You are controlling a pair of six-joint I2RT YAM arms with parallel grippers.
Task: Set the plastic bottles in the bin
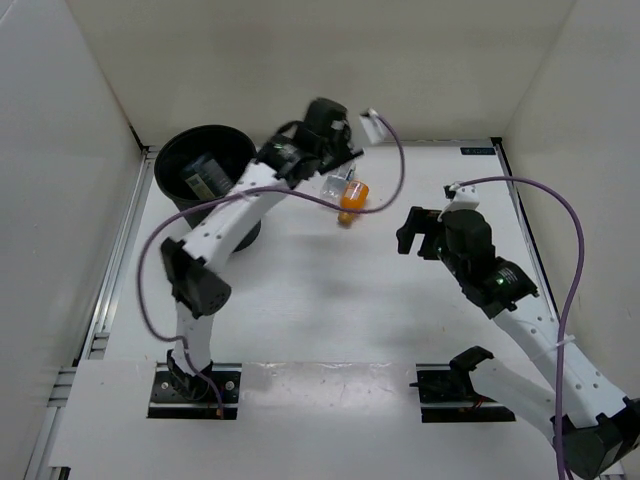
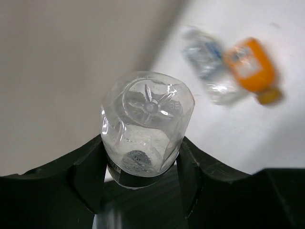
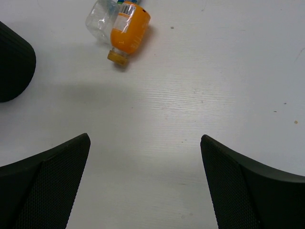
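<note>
My left gripper (image 2: 140,145) is shut on a clear plastic bottle (image 2: 147,119), whose star-shaped base faces the wrist camera. In the top view that gripper (image 1: 338,148) hangs just right of the black bin (image 1: 170,160), in which a labelled bottle (image 1: 207,178) lies. On the table below it a clear bottle (image 1: 334,185) and an orange bottle (image 1: 353,196) with a yellow cap lie side by side; the left wrist view shows them blurred, the clear bottle (image 2: 206,64) beside the orange bottle (image 2: 250,67). My right gripper (image 1: 410,232) is open and holds nothing, to the right of the pair; the orange bottle (image 3: 127,29) lies ahead of it.
White walls close the table on the left, back and right. A metal rail (image 1: 115,270) runs along the left edge. The bin's dark wall (image 3: 14,62) shows at the left of the right wrist view. Purple cables (image 1: 560,215) loop over both arms.
</note>
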